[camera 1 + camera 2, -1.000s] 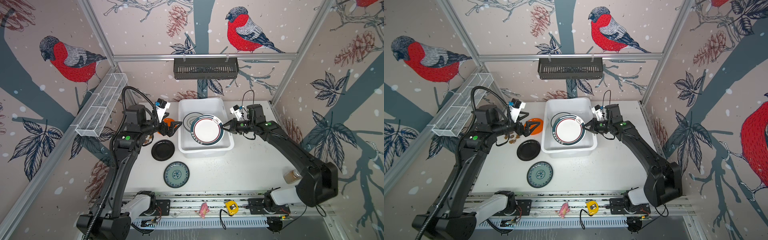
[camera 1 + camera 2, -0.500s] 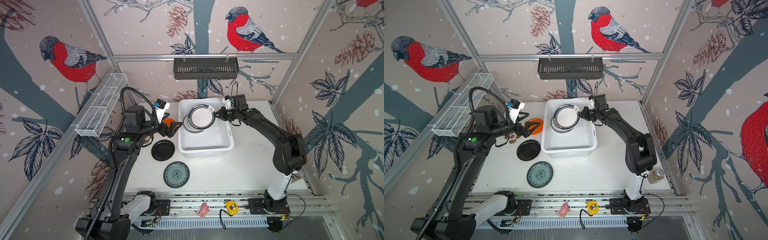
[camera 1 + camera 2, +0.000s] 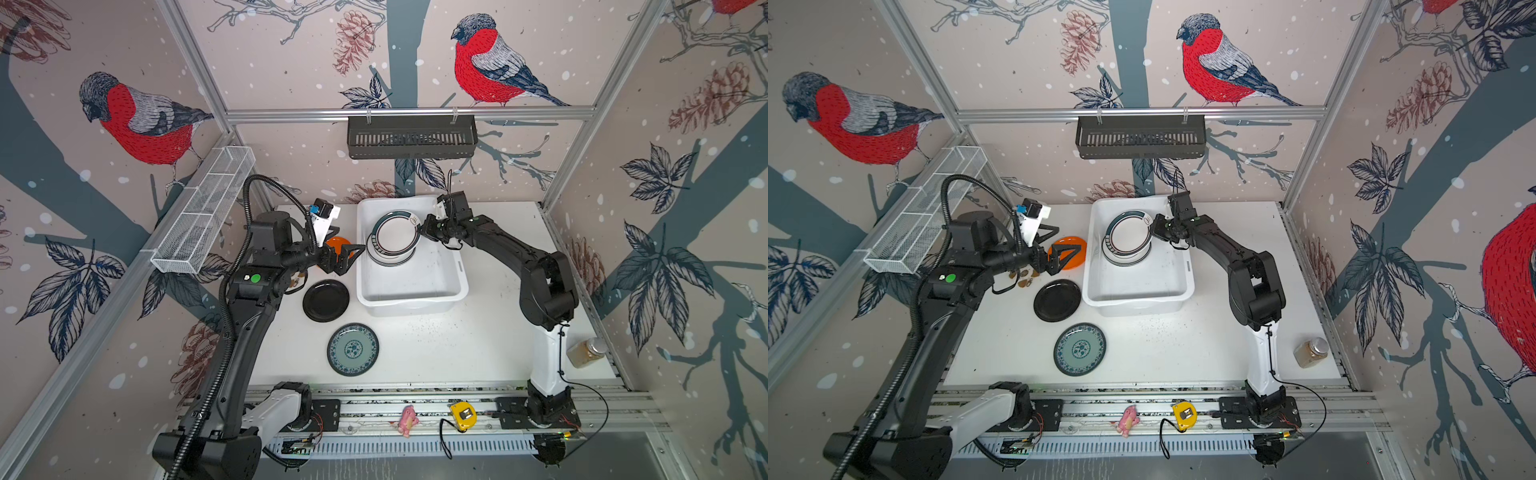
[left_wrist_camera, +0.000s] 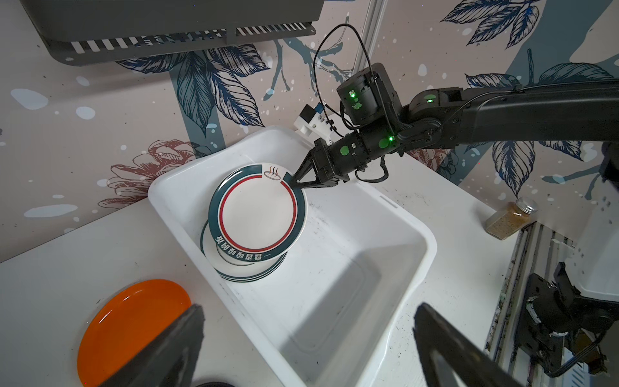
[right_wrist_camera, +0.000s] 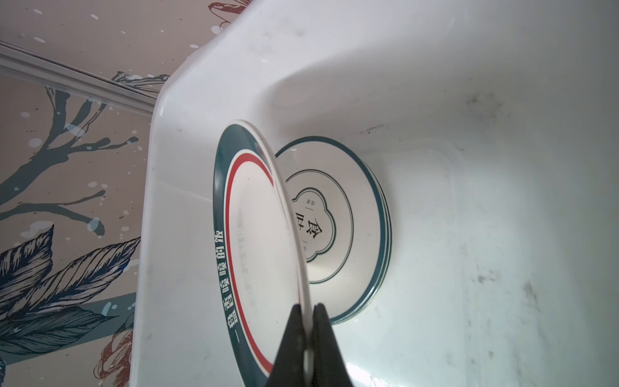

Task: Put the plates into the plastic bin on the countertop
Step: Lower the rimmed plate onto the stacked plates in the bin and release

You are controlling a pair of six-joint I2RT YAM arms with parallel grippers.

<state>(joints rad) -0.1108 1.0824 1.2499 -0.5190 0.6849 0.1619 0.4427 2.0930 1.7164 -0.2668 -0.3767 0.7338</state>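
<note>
White plate [image 4: 258,214] pinched in right pincer [image 4: 294,182] above stack [image 5: 335,214]; left pincer [image 3: 351,254] spread beside bin [image 3: 411,305].

The white speckled countertop [image 3: 478,345] carries the plastic bin [image 3: 411,301] against its back edge. The orange plate [image 4: 134,321] lies left of the bin. The black plate [image 3: 326,300] lies just beside the bin's front left corner, the teal floral plate [image 3: 353,349] nearer the front edge. A jar [image 3: 586,353] stands by the right edge.

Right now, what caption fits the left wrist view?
Right tool holds a tilted banded plate over the stack in the bin.
</note>
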